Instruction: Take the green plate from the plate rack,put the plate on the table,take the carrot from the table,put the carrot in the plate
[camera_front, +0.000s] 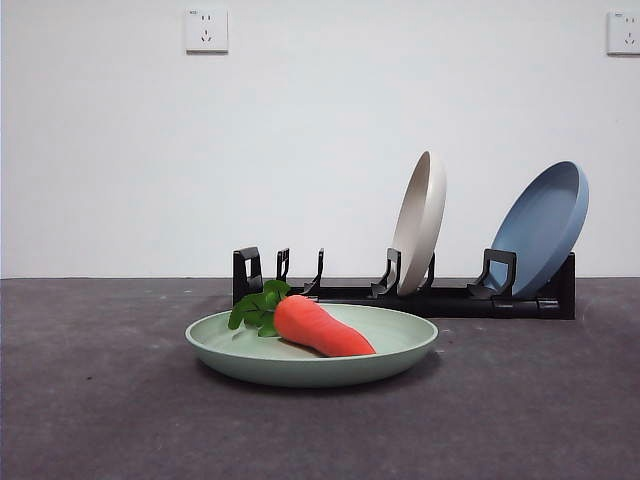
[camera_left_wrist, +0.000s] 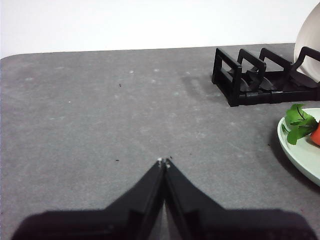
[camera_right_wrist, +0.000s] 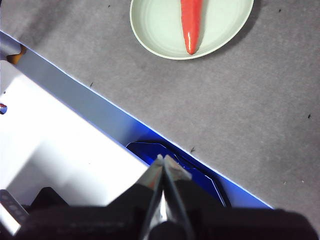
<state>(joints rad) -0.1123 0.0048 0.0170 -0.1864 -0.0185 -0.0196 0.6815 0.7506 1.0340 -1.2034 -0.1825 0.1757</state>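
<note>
The green plate (camera_front: 400, 345) lies flat on the table (camera_front: 100, 400) in front of the plate rack (camera_front: 450, 298). The carrot (camera_front: 320, 328) lies in the plate, its leaves toward the left. The plate (camera_right_wrist: 160, 25) and carrot (camera_right_wrist: 191, 22) also show in the right wrist view. The left wrist view shows the plate's edge (camera_left_wrist: 300, 152) and the rack's end (camera_left_wrist: 250, 80). My left gripper (camera_left_wrist: 163, 162) is shut and empty over bare table, away from the plate. My right gripper (camera_right_wrist: 164, 161) is shut and empty, pulled back over the table's edge. Neither arm shows in the front view.
A cream-white plate (camera_front: 420, 220) and a blue plate (camera_front: 545, 225) stand upright in the rack. The rack's left slots hold nothing. A white wall is behind. Past the table's blue-lined edge (camera_right_wrist: 100, 107) is a white surface (camera_right_wrist: 50, 150).
</note>
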